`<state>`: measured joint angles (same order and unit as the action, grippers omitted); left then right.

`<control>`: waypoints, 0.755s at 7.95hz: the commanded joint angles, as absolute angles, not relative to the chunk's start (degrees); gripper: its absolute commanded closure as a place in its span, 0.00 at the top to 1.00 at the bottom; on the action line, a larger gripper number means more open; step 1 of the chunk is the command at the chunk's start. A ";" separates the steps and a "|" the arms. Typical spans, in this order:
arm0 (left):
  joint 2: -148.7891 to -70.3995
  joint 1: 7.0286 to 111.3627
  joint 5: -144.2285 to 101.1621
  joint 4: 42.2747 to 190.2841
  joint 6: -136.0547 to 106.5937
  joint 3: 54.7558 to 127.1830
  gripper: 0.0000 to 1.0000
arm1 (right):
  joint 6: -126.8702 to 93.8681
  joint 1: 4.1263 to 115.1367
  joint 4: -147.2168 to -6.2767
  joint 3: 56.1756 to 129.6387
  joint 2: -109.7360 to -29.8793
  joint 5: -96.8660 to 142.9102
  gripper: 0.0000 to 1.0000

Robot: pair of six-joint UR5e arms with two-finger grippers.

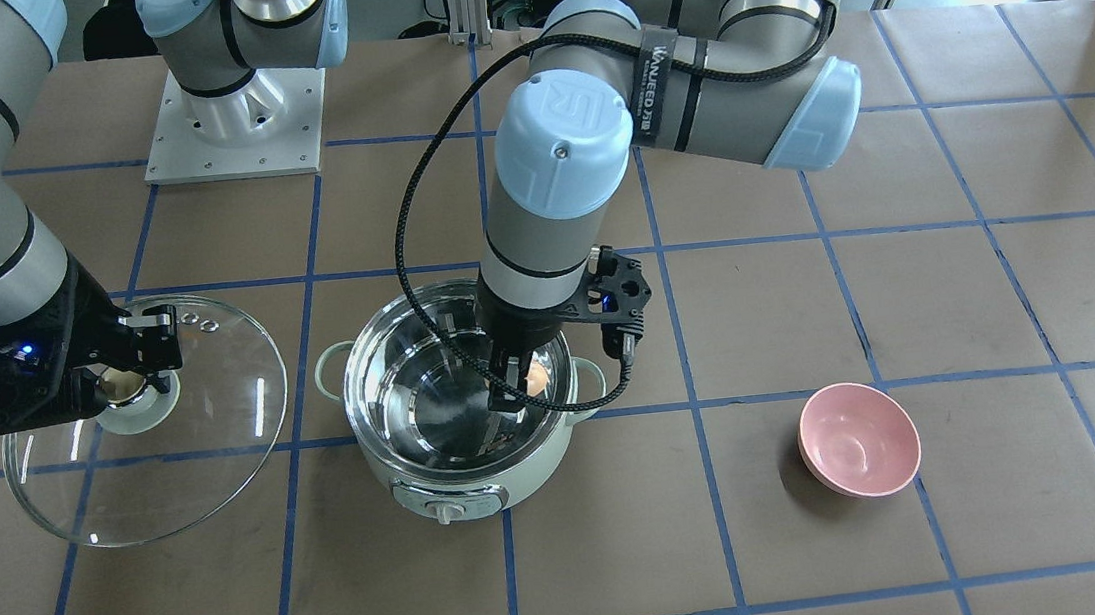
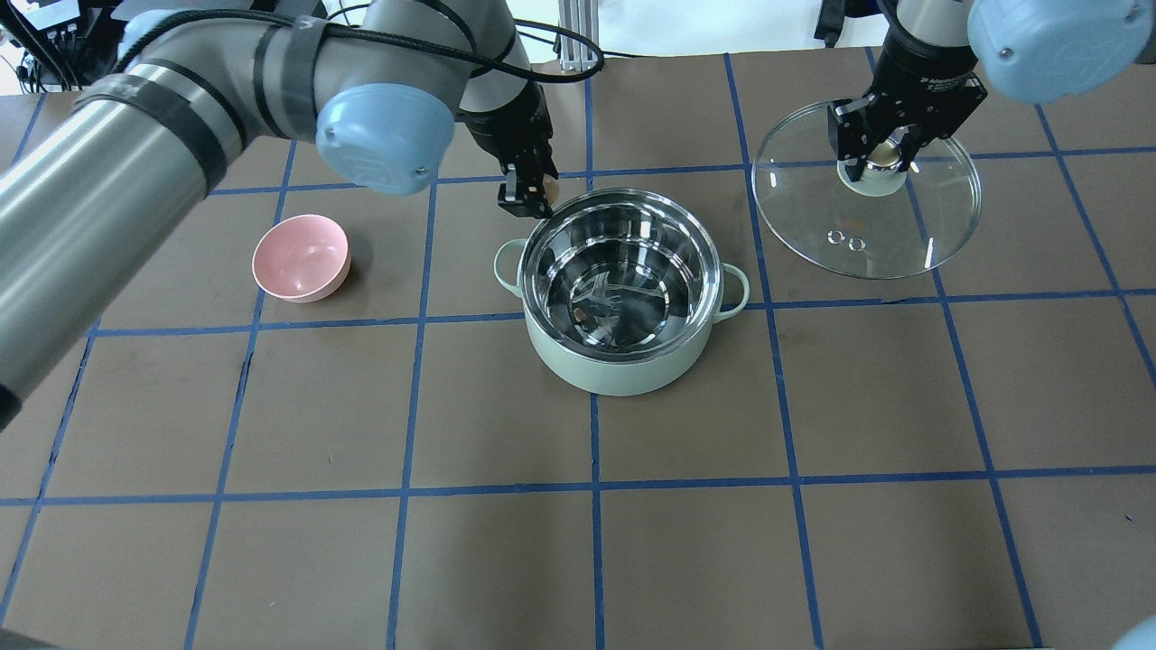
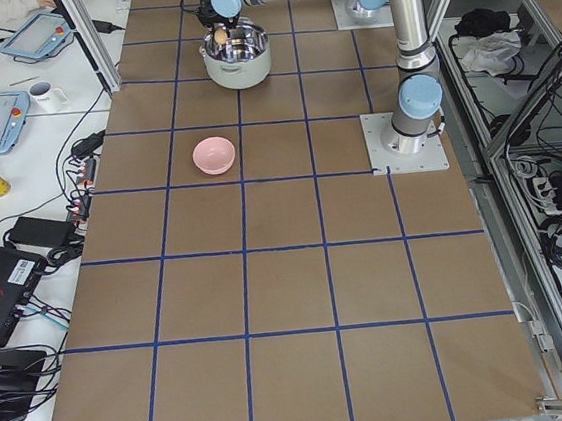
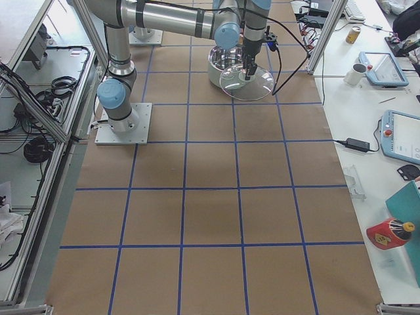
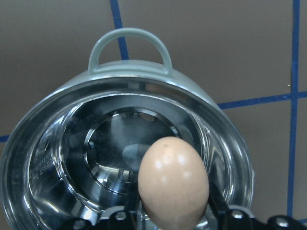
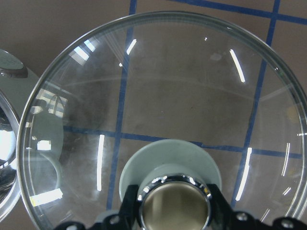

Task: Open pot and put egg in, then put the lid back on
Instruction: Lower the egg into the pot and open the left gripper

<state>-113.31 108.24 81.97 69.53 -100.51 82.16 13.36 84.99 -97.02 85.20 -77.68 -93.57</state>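
The mint-green pot [image 2: 623,366] stands open in the middle of the table, its steel inside bare; it also shows in the front view [image 1: 483,474]. My left gripper [image 2: 531,194] is shut on the tan egg [image 5: 172,184] and holds it over the pot's left side, above the inside [image 1: 536,377]. My right gripper [image 2: 880,158] is shut on the knob [image 6: 175,201] of the clear glass lid [image 2: 867,226]. It holds the lid beside the pot on my right [image 1: 150,456]. The lid does not touch the table.
A pink bowl [image 2: 301,257] sits on the table to the pot's left; it also shows in the front view [image 1: 859,438]. The pot's dial [image 1: 447,510] faces away from me. Brown paper with blue tape lines covers the table.
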 commanded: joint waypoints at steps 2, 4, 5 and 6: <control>-116.10 111.88 81.91 66.80 -103.01 82.62 0.00 | 13.45 84.90 -97.03 85.25 -77.61 -92.55 0.00; -118.81 112.23 82.18 66.54 -103.53 82.79 0.00 | 14.58 84.90 -97.12 85.43 -77.61 -92.46 0.00; -119.52 112.58 82.26 65.84 -103.36 82.97 0.00 | 14.76 84.90 -97.21 85.43 -77.69 -92.55 0.00; -119.62 112.85 82.27 65.66 -103.62 83.49 0.00 | 14.85 84.90 -97.21 85.43 -77.70 -92.72 0.00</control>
